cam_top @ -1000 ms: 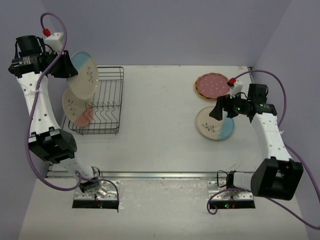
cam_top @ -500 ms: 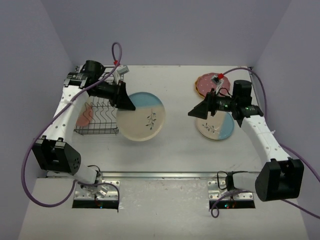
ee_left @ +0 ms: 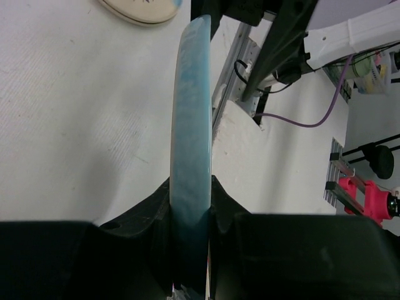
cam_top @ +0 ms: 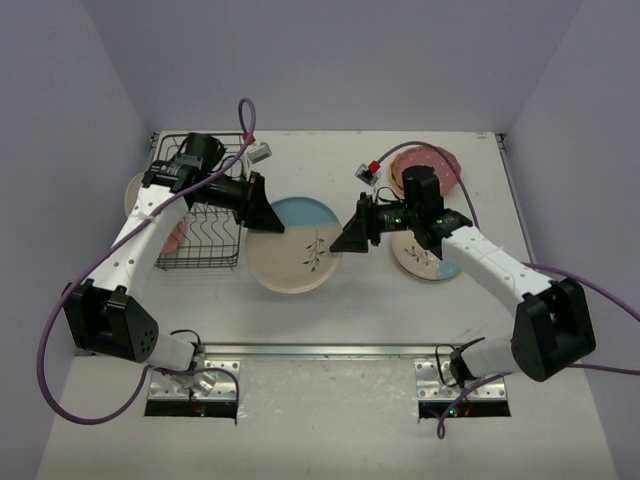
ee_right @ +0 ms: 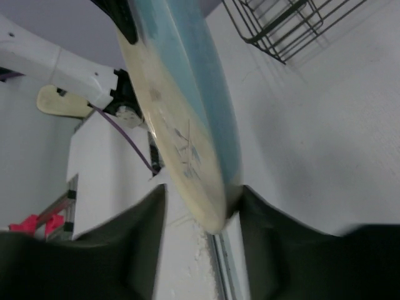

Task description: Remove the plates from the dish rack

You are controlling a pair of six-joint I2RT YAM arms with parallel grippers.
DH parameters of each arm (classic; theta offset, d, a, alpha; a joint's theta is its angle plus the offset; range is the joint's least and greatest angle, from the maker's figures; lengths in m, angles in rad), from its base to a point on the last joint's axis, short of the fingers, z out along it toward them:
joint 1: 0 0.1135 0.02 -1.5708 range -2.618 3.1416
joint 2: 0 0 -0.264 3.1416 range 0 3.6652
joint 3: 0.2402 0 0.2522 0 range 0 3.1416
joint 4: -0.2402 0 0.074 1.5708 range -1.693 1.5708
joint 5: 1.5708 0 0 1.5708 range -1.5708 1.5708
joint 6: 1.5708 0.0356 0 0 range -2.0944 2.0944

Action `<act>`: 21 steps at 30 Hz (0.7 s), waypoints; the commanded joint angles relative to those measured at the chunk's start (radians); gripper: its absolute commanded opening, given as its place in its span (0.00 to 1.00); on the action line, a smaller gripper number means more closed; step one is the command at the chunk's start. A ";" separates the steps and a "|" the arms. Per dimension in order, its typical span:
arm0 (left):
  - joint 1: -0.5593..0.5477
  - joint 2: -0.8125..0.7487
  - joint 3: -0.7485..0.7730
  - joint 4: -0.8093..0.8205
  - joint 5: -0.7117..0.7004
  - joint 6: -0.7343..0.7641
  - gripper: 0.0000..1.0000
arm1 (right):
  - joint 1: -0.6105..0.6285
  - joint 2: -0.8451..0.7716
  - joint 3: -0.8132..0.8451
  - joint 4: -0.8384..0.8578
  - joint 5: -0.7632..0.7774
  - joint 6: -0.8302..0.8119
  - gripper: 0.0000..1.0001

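Note:
A cream plate with a blue tint and a leaf sprig (cam_top: 295, 250) hangs over the middle of the table. My left gripper (cam_top: 262, 215) is shut on its left rim. In the left wrist view the plate (ee_left: 190, 112) stands edge-on, clamped between the fingers of that gripper (ee_left: 190, 200). My right gripper (cam_top: 345, 240) straddles the opposite rim. In the right wrist view, this gripper (ee_right: 203, 206) has one finger against the plate (ee_right: 181, 125) and a gap at the other. The dish rack (cam_top: 200, 262) at the left holds a pink-tinted plate (cam_top: 172, 232).
At the back right a pink dotted plate (cam_top: 440, 160) lies on a yellow one. A blue-tinted plate (cam_top: 425, 262) lies flat beneath the right arm and also shows in the left wrist view (ee_left: 140, 7). The rack's wires (ee_right: 287, 25) show beyond the held plate.
The left arm carried the blue-tinted plate from above the rack to mid-table. The right arm swung left to the plate's far rim and its jaws narrowed around it.

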 commanded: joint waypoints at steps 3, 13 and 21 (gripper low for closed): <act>-0.013 -0.043 0.007 0.075 0.122 -0.032 0.00 | 0.038 0.018 0.039 0.062 -0.006 0.017 0.00; -0.013 -0.048 -0.005 0.136 0.039 -0.106 0.24 | -0.047 -0.064 -0.043 0.069 -0.072 0.064 0.00; -0.005 -0.047 0.008 0.200 -0.218 -0.211 1.00 | -0.249 -0.089 -0.114 0.063 -0.160 0.112 0.00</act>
